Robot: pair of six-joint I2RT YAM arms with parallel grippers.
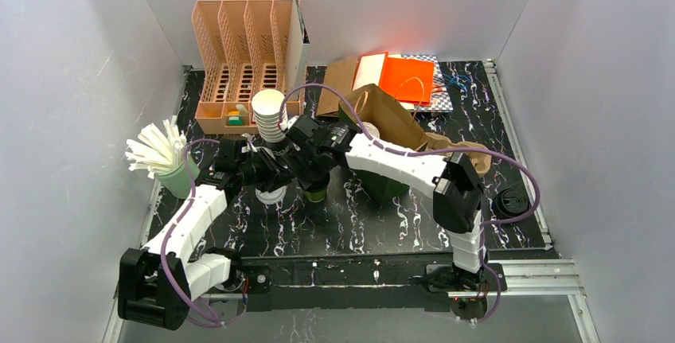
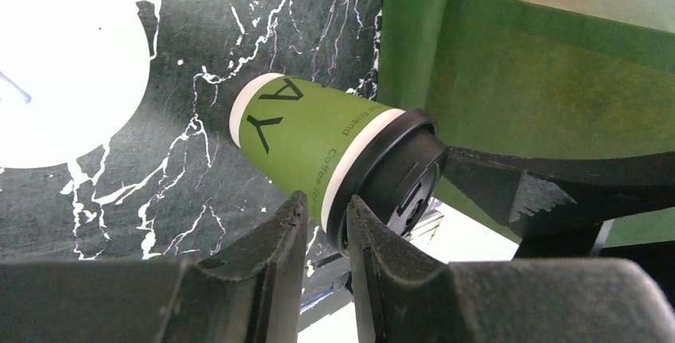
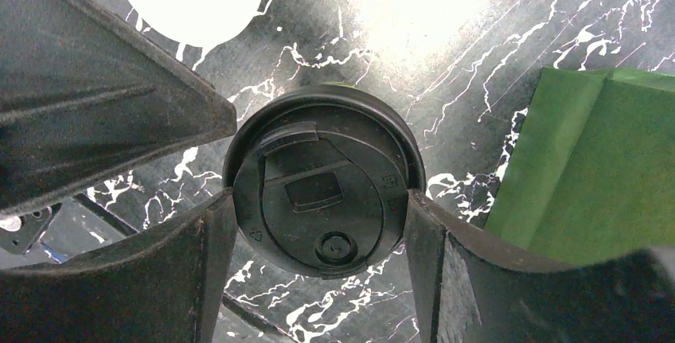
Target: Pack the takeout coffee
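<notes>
Between right jaws, lidded green cup (image 3: 322,188) clamped, rim between left jaws, grip unclear

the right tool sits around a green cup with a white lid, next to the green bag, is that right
Not quite. The lid is black, not white, as the right wrist view shows. The rest holds: the right tool has a finger on each side of the lid on the green cup, next to the green bag.

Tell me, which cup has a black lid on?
The green cup held in the right gripper. The white cups just sit in a stack.
</notes>
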